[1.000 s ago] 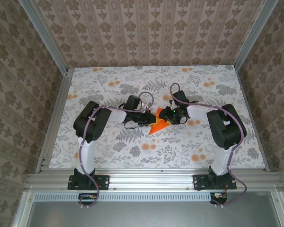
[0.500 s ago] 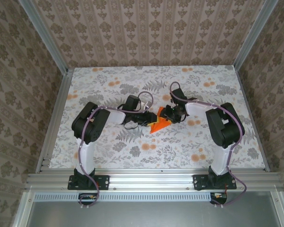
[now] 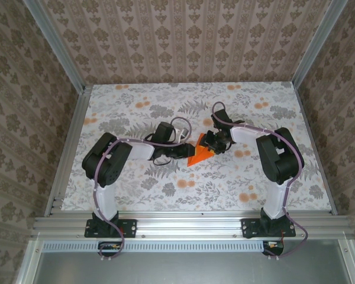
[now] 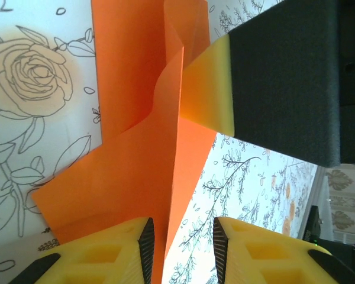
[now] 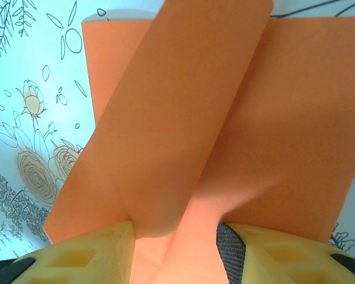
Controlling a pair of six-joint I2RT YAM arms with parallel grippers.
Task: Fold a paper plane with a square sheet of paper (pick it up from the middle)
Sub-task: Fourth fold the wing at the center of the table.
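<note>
Floral-printed tabletop (image 3: pixel 136 112): bright orange square paper sheet (image 3: pixel 199 157), part folded, sits mid-table between both arms.
Left yellow-fingered gripper (image 4: pixel 183 231): jaws apart, upright fold standing loose between them.
Right gripper (image 5: pixel 176 236): jaws straddle raised ridge; real pinch or not, you can't tell from here.
Step looks like creasing. Close square on ridge, flaps aligned, press low.
Sheet edges well apart from table edges; bare tabletop all round for swinging out.

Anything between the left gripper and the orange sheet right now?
Nothing visible. The raised fold of the square sheet of paper runs between the open fingers of the left gripper; the right gripper straddles the same fold farther along.
</note>
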